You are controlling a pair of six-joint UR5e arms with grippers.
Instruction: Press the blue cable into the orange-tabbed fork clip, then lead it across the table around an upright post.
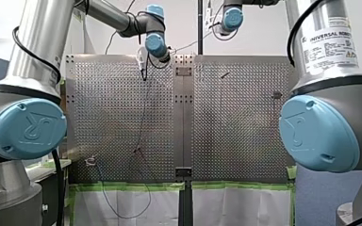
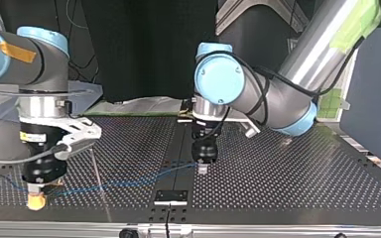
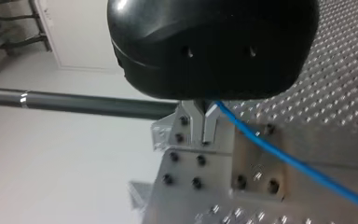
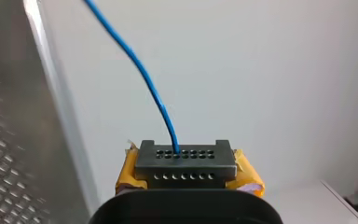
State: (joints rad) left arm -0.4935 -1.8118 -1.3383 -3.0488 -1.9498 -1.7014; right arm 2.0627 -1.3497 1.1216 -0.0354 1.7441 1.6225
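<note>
Left gripper (image 3: pixel 204 134) has its metal fingers pinched shut on the blue cable (image 3: pixel 279 156), which trails from them across the counter (image 3: pixel 335 70). In the top view the cable sags low from there toward 9 o'clock, to the right gripper (image 4: pixel 186 163), whose yellow pads sit on either side of a dark block with holes, which the cable runs to. You appear to be at the first step, with the cable not yet clipped. Neither fork clip nor post is identifiable, so locate the clip before lowering the cable into it.
</note>
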